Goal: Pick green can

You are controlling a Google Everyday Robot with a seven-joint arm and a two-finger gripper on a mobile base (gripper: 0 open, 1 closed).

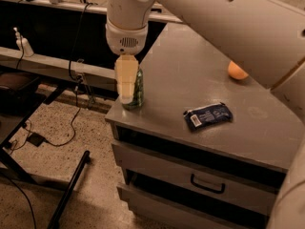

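Observation:
The green can [138, 92] stands upright near the front left corner of the grey cabinet top [190, 80]. Only its right side shows, because my gripper covers the rest. My gripper [127, 95], cream-coloured under a white wrist [127, 37], hangs straight down at the can's left side, still well above the cabinet top. It overlaps the can in the camera view. The large white arm runs off to the upper right.
A dark blue snack packet [208, 115] lies near the front edge of the top. An orange [237, 70] sits further back on the right. Drawers with a black handle [208, 184] are below. Cables and a black stand leg [69, 190] are on the floor at left.

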